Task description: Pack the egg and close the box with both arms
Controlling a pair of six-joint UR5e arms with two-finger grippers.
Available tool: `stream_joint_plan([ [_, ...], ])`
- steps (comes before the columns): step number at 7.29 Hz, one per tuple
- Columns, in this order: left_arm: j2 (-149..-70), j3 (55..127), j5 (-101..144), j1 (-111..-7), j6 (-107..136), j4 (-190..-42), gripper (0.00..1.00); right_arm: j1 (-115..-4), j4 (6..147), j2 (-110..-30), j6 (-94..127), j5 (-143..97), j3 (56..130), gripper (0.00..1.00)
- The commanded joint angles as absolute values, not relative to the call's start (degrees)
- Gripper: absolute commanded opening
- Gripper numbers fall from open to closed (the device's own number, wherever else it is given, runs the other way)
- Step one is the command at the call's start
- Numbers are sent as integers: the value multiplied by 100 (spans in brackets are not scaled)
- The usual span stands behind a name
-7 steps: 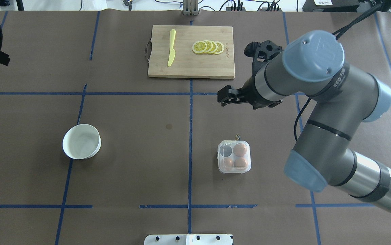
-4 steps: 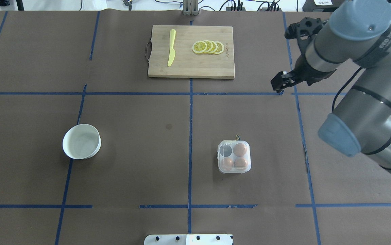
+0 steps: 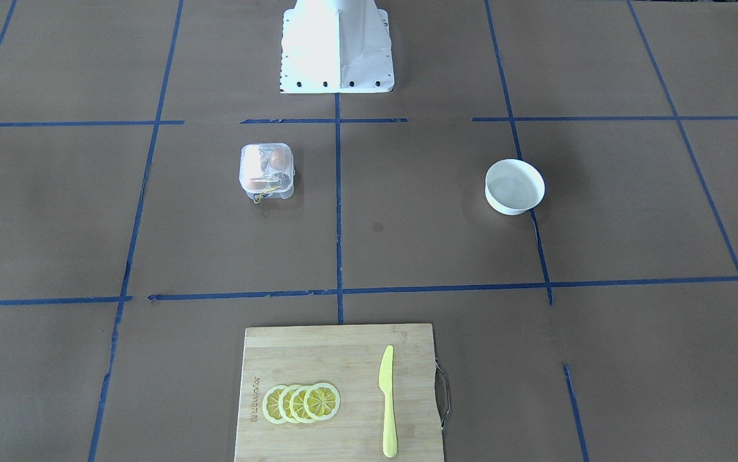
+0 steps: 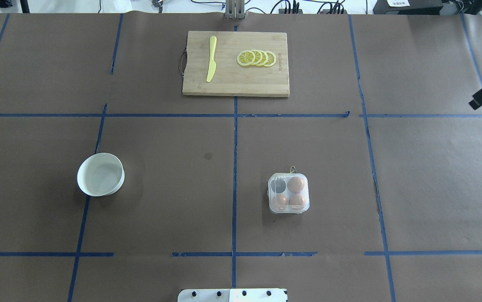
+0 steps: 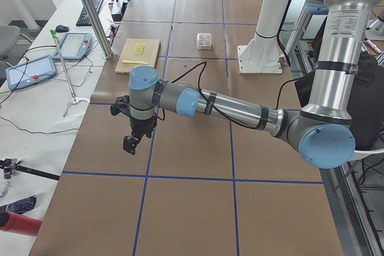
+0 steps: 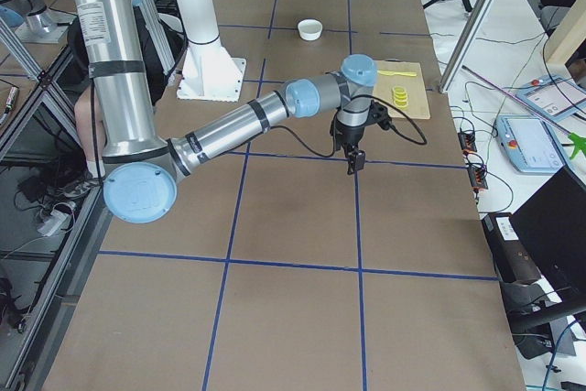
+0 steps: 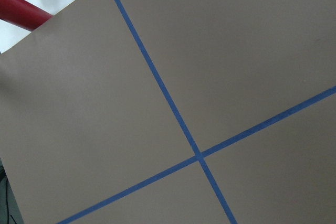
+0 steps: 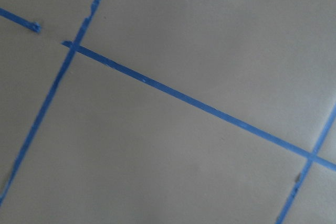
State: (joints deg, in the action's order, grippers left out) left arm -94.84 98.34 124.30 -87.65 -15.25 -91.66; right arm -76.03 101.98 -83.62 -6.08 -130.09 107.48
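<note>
Box [image 4: 288, 193] lid down, three eggs [image 4: 296, 184] inside; left gripper [image 5: 128, 147] and right gripper [image 6: 352, 167] hang downward far off, the left one open, the right one open or closed: cannot tell; bowl [image 4: 100, 174] well apart.

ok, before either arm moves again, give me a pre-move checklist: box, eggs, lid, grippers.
1. Eggs packed: ok. Three eggs sit in the box; the upper left cell in the overhead view is empty.
2. No egg left out: ok. The bowl is empty and no loose egg shows in any view.
3. Lid down: looks ok in the overhead and front views. Whether it is latched: cannot tell.
4. Right gripper clear of the box: ok, it hangs far off to the side.
5. Left gripper clear of the box: ok, also far from it.
6. Jaws open or shut: left open; cannot tell for the right.
</note>
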Motion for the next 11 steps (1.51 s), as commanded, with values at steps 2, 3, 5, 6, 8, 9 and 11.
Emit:
stream_joint_plan([
  [2,-9193,9652,12946,-8930,-1424,-9708,100,-8340,10151,-8674,-1424,-13011,10047,100],
  [3,-9002,9555,12920,-8930,-1441,-9825,100,-8480,10151,-8605,-1398,-12608,9915,100],
  [5,-8956,9378,12955,-8921,-1389,-9774,100,-8866,10160,-8805,-1371,-12839,9783,100],
  [6,-8956,9195,12972,-8912,-1389,-9765,100,-9094,10160,-8911,-1362,-13398,9678,100],
  [8,-8974,8843,12964,-8877,-1397,-9835,100,-9263,10143,-9183,-1345,-13579,9572,100],
  [9,-8974,8842,12964,-8877,-1397,-9844,100,-9264,9490,-9480,-1162,-13562,9536,100],
  [11,-8974,8859,12964,-8877,-1389,-9826,100,-9264,8650,-9738,-47,-13579,9484,100],
])
